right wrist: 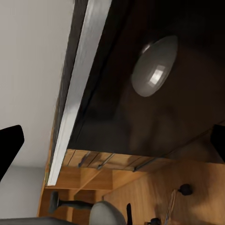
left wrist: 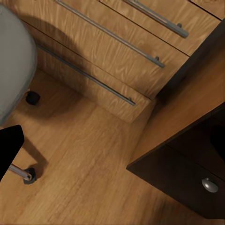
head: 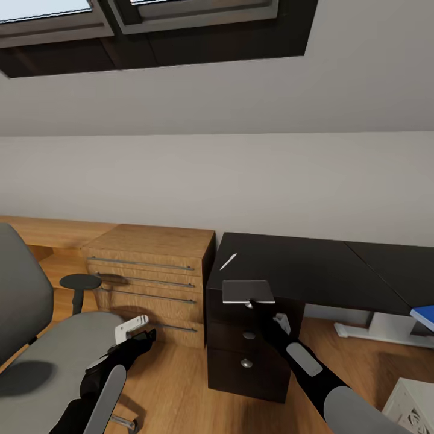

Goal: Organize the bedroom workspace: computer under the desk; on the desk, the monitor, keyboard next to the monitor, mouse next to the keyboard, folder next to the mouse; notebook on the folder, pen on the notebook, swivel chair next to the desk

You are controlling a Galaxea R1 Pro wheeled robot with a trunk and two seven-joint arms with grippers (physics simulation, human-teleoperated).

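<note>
The head view looks over an attic corner with a sloped grey ceiling and dark-framed skylights (head: 150,24) above a pale wall. The glossy black bench (head: 313,268) stands at the right, its black drawer stack below the near-left corner. On that corner lies the dark grey notebook (head: 248,292), flat, its front edge overhanging the drawer front. The thin white pen (head: 228,261) lies on the bench top just behind the notebook, apart from it and slanted. At the far right edge a corner of the bright-blue folder (head: 424,316) shows, well apart from the notebook; what it rests on cannot be told.

The right pincer (head: 265,308) is raised to the notebook's front edge, just below it and in front of the top drawer; whether it is spread or pressed together cannot be told. The right wrist view shows the notebook's pale edge (right wrist: 77,89) and a round drawer knob (right wrist: 154,65) very near.

The left pincer (head: 135,328) hangs low over the front edge of the grey swivel chair (head: 48,349) seat, beside the light wood drawer unit (head: 150,274); its state cannot be told either. A white-grey box corner (head: 413,404) sits on the wood floor (head: 175,386) at lower right.
</note>
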